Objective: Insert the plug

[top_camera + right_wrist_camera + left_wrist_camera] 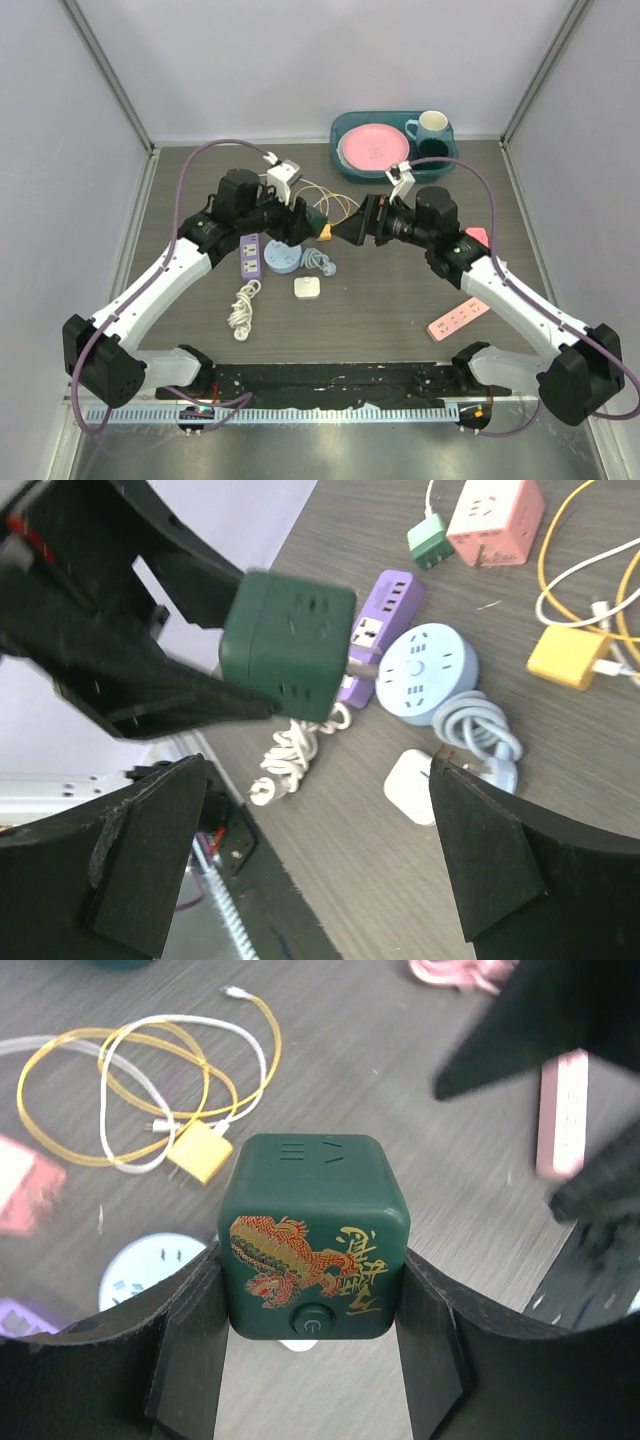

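Note:
The plug (310,1235) is a dark green cube with a red and gold dragon and a round button on one face. My left gripper (312,1295) is shut on it, one finger on each side, and holds it above the table. In the right wrist view the plug (290,640) shows socket holes and a metal prong pointing towards the purple power strip (385,610). My right gripper (318,770) faces the cube, open, with nothing between its fingers. From above, the left gripper (312,222) and the right gripper (345,232) almost meet over the table's middle.
On the table lie a round blue socket (283,258), a white adapter (307,288), a coiled white cable (243,305), a yellow charger (200,1150) with looped cables, a pink cube (495,520) and a pink strip (458,318). A teal tray (345,128) with plate and mug stands at the back.

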You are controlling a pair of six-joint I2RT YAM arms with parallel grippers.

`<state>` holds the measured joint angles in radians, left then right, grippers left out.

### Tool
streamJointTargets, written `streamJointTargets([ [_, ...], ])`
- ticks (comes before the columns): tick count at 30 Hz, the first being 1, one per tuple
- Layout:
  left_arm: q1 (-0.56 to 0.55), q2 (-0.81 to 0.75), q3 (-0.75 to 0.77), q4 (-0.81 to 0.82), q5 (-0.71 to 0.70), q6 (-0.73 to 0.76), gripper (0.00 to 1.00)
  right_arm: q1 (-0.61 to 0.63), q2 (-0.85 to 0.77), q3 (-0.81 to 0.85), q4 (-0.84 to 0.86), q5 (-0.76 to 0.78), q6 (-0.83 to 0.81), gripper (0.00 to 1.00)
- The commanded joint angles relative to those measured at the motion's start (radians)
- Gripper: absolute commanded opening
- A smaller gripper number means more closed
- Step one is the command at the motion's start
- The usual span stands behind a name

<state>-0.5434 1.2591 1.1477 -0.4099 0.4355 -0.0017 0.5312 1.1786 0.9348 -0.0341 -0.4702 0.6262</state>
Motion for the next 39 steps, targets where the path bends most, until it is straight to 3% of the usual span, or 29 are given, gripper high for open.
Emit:
streamJointTargets([
  [1,-0.003,-0.015,0.03,0.089,-0.331,-0.521,0.0,0.01,-0.102,-0.115,0.275,0.09,-0.144,0.99],
  [5,-0.001,-0.012,0.078,-0.052,-0.495,-0.76,0.0,0.024,-0.102,-0.152,0.299,0.076,-0.392,0.99],
  [9,-0.001,-0.015,0.118,-0.139,-0.547,-0.934,0.0,0.053,-0.07,-0.156,0.328,0.03,-0.586,0.99],
  [17,-0.001,-0.024,0.139,-0.204,-0.57,-1.233,0.0,0.125,0.05,-0.12,0.479,0.051,-0.71,1.0],
  [24,-0.009,-0.018,0.161,-0.225,-0.547,-1.304,0.0,0.294,0.124,-0.143,0.618,0.378,-0.904,1.0],
  [39,-0.041,-0.026,0.185,-0.25,-0.537,-1.374,0.0,0.395,0.309,-0.143,0.914,0.58,-1.126,1.0],
])
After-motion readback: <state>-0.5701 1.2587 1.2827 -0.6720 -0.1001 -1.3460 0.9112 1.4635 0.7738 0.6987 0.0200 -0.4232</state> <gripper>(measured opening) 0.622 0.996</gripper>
